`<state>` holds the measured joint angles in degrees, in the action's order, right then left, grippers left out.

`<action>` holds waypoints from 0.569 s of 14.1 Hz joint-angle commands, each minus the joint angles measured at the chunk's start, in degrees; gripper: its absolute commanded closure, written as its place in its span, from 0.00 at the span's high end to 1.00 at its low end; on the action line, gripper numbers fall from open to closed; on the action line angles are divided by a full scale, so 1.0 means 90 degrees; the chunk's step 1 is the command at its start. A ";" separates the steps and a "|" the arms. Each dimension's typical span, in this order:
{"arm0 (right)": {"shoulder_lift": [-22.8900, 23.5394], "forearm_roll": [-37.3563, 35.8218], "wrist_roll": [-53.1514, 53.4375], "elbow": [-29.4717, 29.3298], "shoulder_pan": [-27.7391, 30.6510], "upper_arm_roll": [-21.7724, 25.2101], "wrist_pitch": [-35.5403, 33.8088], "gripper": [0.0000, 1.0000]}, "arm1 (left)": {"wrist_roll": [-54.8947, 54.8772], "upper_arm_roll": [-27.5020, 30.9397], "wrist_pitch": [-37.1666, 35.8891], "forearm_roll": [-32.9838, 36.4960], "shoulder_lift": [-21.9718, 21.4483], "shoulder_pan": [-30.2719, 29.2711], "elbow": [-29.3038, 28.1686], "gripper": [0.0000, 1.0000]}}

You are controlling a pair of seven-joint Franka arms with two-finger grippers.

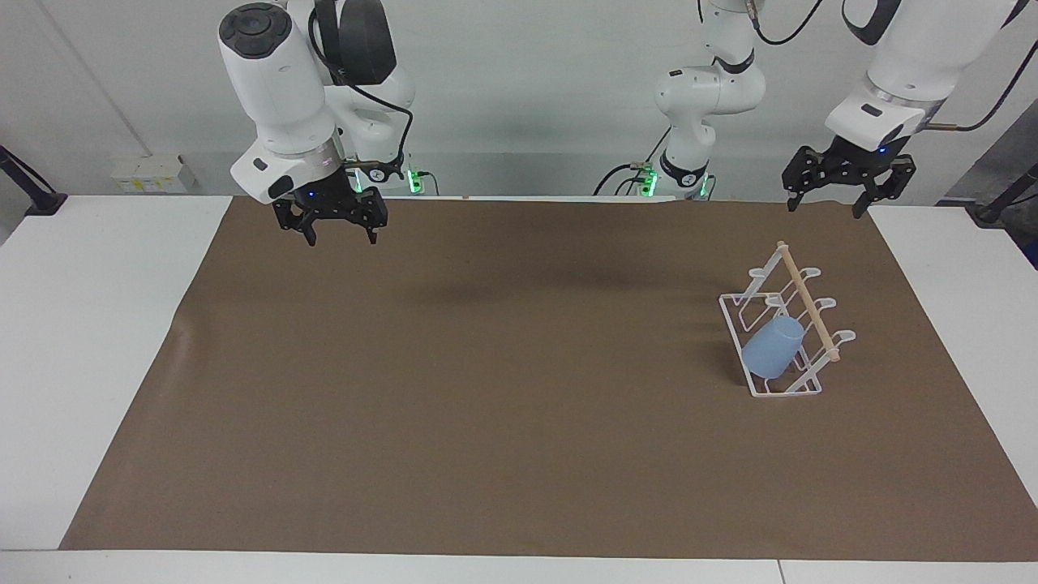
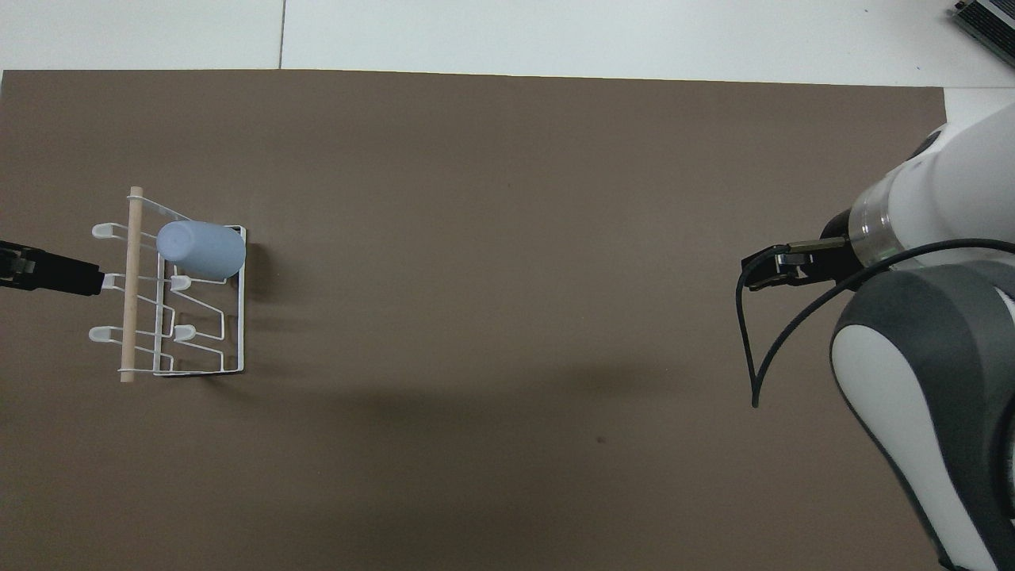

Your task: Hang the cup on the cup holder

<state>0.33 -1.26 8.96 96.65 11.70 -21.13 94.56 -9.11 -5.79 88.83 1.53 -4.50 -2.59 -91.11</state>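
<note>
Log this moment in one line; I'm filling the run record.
cup: hung on holder | left gripper: open, raised, empty | right gripper: open, waiting

No legible text or labels

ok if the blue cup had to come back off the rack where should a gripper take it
Grip the cup across its round side wall, near the closed base that points up and toward the dowel. It hangs tilted, mouth down on a prong of the cup holder, so probably come from above on the side away from the dowel, then draw it off along the prong's slant.
</note>
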 commanded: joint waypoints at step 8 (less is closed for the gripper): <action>-0.0135 0.0140 0.0176 0.0140 0.0125 -0.0084 0.0128 1.00 | 0.0056 -0.0021 -0.0437 -0.0111 0.0256 -0.0288 0.0496 1.00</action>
<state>0.33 -1.20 10.83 96.65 11.70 -21.20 94.64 -8.88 -5.77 85.83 1.29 -1.69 -4.18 -86.24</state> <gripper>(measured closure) 0.000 0.000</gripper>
